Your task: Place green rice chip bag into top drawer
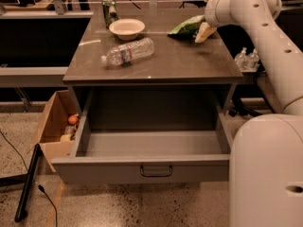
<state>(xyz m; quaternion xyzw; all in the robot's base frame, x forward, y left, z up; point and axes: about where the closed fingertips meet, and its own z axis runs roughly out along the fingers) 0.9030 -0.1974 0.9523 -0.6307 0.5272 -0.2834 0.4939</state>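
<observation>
Gripper (pixel 204 31) at the far right of the table top (pixel 189 63), against the right end of the green rice chip bag (pixel 185 27); it is wide apart, not clamped on the bag. The bag lies on the table near the rear right corner, well apart from the drawer below. The pale arm (pixel 265 37) comes in from the right, above the robot's base (pixel 267 174) in the right foreground.

On the table to the left of the bag: a shallow cream bowl (pixel 126 28), upright; behind it at the rear edge, a green can (pixel 109 11), upright; nearer the front, a clear water bottle (pixel 128 52) lying on its side, cap towards the left. None of these lies between the bag and the table's front edge.

Top drawer (pixel 142 168) pulled fully out beneath the table, its grey floor in open view, dark pull handle (pixel 155 171) at the centre of the front panel.

Left of the drawer, on the floor, an open cardboard box (pixel 53 122) holding a small orange object (pixel 72 119) and other items too unclear to name.
</observation>
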